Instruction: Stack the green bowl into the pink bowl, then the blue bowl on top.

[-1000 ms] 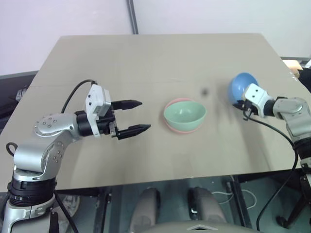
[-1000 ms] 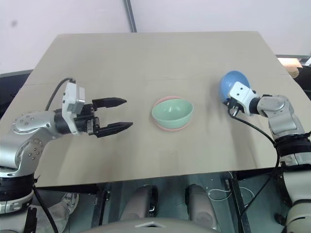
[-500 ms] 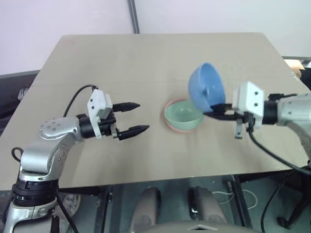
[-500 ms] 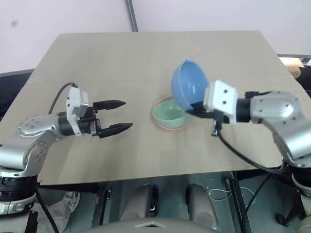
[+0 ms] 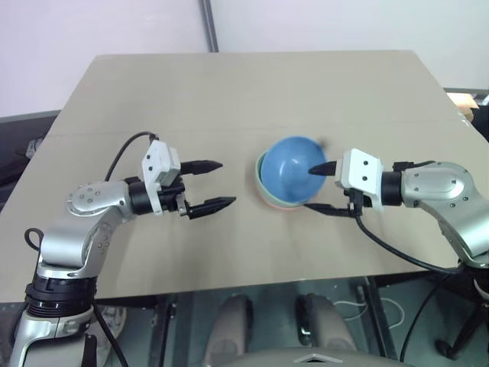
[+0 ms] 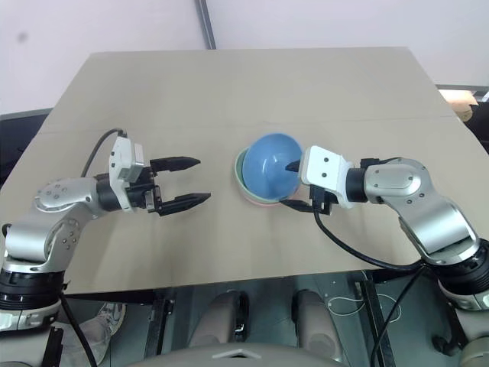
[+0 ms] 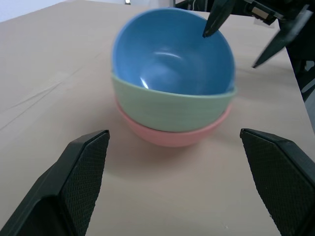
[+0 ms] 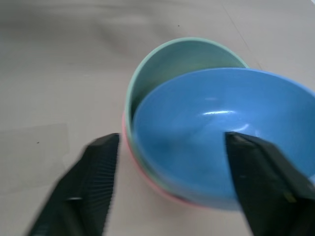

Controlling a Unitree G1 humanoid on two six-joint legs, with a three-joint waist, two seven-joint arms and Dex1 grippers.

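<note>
Here, from the head camera, we see the blue bowl (image 5: 292,170) sitting tilted in the green bowl (image 5: 261,177), which sits in the pink bowl (image 5: 276,203), the stack near the middle of the table (image 5: 229,92). The right gripper (image 5: 324,188) lies at the stack's 3 o'clock, fingers spread, one tip over the blue rim and the other outside by the stack's base. The left gripper (image 5: 217,184) waits at 9 o'clock, well apart, its fingers spread on nothing.

The left wrist view adds what the head misses: all three walls in layers, pink (image 7: 172,135) beneath green (image 7: 170,108) beneath blue (image 7: 172,54), with the right gripper's fingertips (image 7: 216,19) beyond.

From the right wrist, we look into the blue hollow (image 8: 206,142); the green rim (image 8: 162,64) shows at its far side as a crescent.
</note>
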